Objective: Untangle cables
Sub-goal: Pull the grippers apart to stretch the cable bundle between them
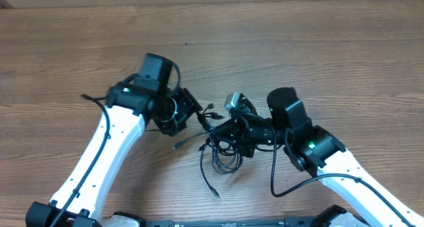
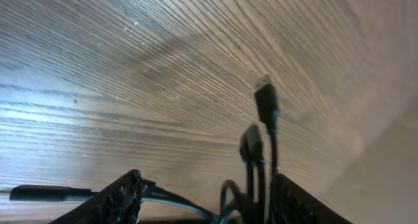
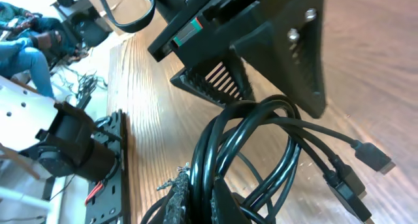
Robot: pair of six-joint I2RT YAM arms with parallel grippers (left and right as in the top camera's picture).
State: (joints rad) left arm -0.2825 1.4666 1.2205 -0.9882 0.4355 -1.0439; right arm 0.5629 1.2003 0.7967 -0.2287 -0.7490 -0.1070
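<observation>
Two plugs (image 2: 266, 103) of the cables (image 1: 222, 157) stand between the left gripper's (image 1: 193, 113) parted jaws; the right gripper (image 1: 225, 131) grips the cables.

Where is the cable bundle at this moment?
In the overhead view the cables sit between the left gripper and right gripper, closest to the right one, ends trailing toward the robot's base.

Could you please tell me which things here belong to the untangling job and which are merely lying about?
For the job:
- cables
- left hand
- right hand

Not part of it:
- table
- thick cord attached to the right arm
</observation>
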